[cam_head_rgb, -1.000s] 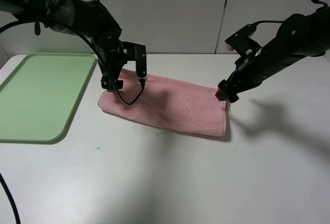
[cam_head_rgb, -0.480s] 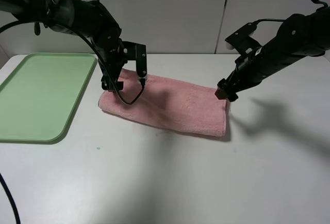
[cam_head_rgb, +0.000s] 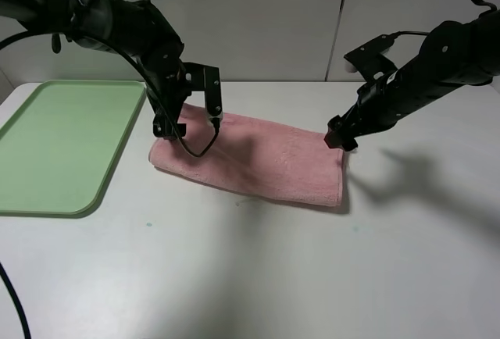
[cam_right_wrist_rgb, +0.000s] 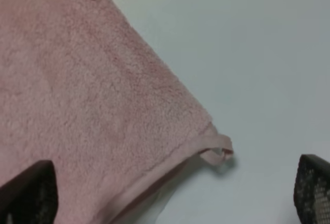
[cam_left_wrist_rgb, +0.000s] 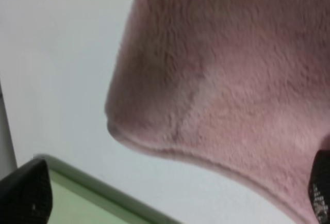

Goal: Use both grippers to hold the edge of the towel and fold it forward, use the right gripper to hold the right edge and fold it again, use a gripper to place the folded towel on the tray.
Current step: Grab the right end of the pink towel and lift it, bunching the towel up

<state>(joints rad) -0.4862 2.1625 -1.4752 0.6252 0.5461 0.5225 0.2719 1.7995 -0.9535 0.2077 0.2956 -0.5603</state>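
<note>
The pink towel (cam_head_rgb: 258, 159) lies on the table as a long band, folded once. My left gripper (cam_head_rgb: 192, 123) hangs open just above its left end, holding nothing. In the left wrist view the towel's rounded corner (cam_left_wrist_rgb: 206, 79) lies between the spread fingertips (cam_left_wrist_rgb: 26, 195). My right gripper (cam_head_rgb: 337, 137) is open over the towel's right end. In the right wrist view the towel's hem (cam_right_wrist_rgb: 165, 167) and a small loop (cam_right_wrist_rgb: 216, 153) at its corner lie on the table, with nothing gripped. The pale-green tray (cam_head_rgb: 62, 144) sits at the far left.
The tray's rim (cam_left_wrist_rgb: 108, 201) lies close to the towel's left corner in the left wrist view. A white wall stands behind the table. Bare white table (cam_head_rgb: 258, 269) runs in front of the towel and to its right.
My right gripper is still over the towel's right end. My left gripper and the towel have barely moved.
</note>
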